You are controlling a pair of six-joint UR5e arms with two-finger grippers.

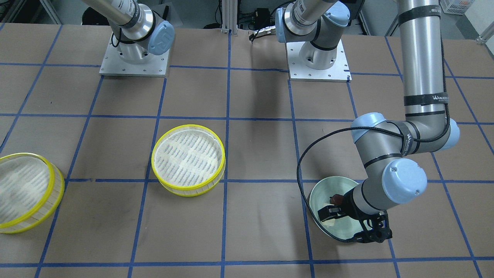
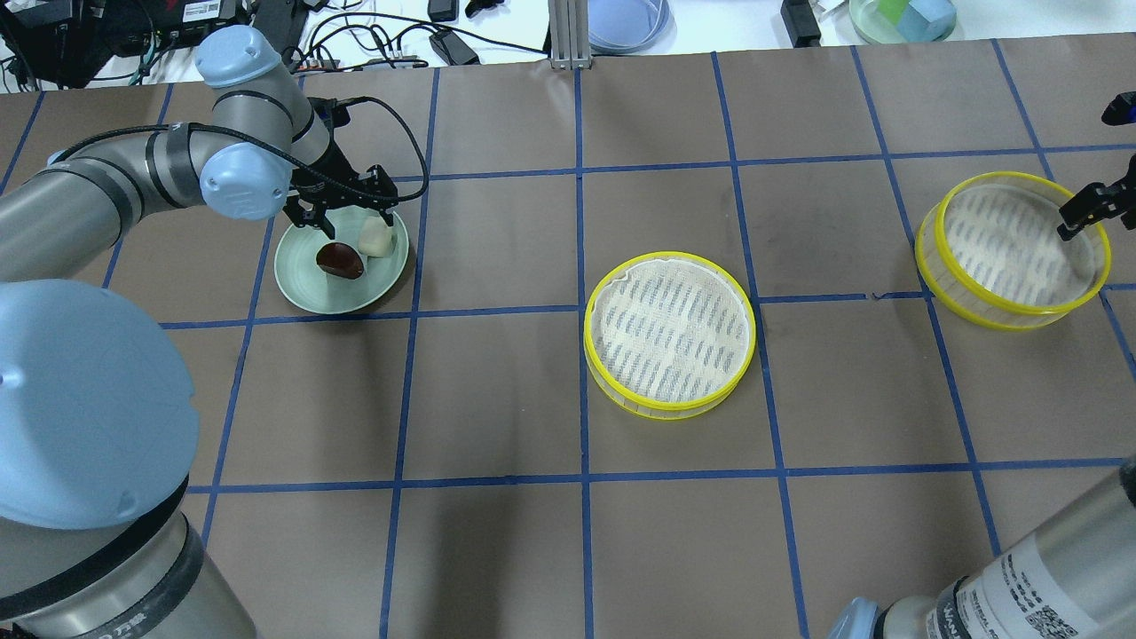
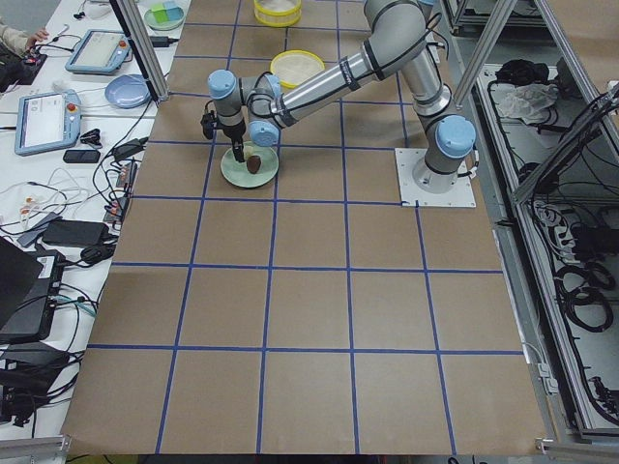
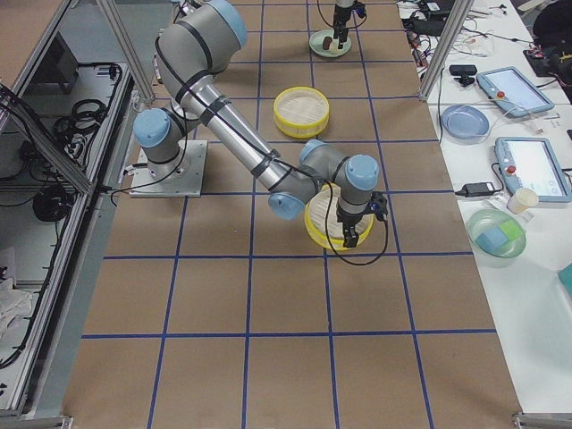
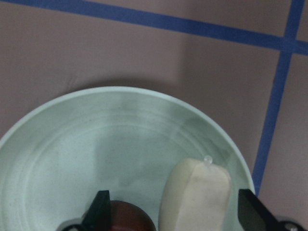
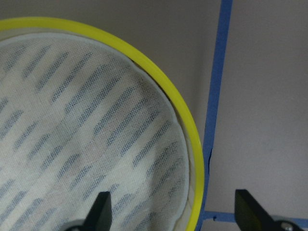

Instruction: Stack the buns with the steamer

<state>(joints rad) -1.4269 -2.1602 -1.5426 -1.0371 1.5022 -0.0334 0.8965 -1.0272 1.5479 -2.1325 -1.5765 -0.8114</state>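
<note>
The cream bun (image 2: 376, 237) and the dark reddish-brown bun (image 2: 340, 260) lie side by side on the pale green plate (image 2: 302, 297). My left gripper (image 2: 344, 213) is open just above the plate. In the left wrist view the cream bun (image 5: 197, 192) sits between the fingertips and the brown bun (image 5: 127, 216) is beside the left one. One yellow-rimmed steamer (image 2: 670, 333) stands mid-table. My right gripper (image 2: 1087, 211) is open and empty over the right edge of a second steamer (image 2: 1012, 248), whose rim (image 6: 187, 125) runs under the fingers.
The table is brown paper with blue tape grid lines (image 2: 577, 311). Both arm bases (image 1: 318, 58) stand at the robot's side. Beyond the far edge lie cables, dishes and tablets (image 3: 106, 92).
</note>
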